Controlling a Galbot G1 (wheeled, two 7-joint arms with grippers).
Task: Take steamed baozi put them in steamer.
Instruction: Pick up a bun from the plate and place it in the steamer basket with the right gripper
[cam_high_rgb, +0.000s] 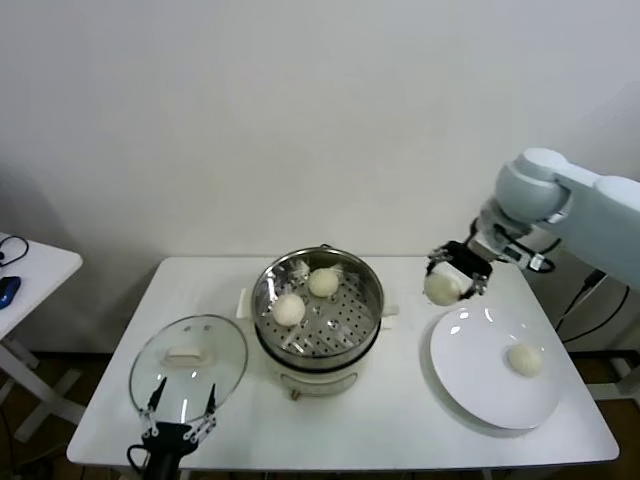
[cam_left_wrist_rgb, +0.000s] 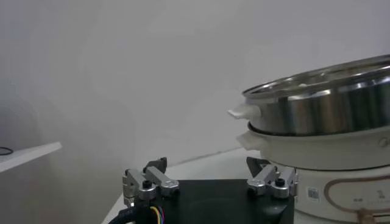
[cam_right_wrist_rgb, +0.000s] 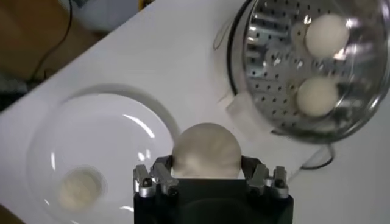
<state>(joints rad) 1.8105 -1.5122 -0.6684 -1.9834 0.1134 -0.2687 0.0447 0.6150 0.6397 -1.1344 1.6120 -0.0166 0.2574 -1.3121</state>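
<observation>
while raised beside steamer (cam_high_rgb: 318, 305), baozi (cam_right_wrist_rgb: 206, 151) clamped between right gripper (cam_right_wrist_rgb: 210, 178) jaws

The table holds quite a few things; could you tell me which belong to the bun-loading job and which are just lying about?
In the job:
- steamer, two baozi inside
- held baozi in right gripper
- last baozi, on white plate

Lying about:
- glass lid
- left gripper, open, idle near lid
- side table

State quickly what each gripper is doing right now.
Left gripper: open, holding nothing, at the glass lid.
Right gripper: shut on a baozi, between plate and steamer.
</observation>
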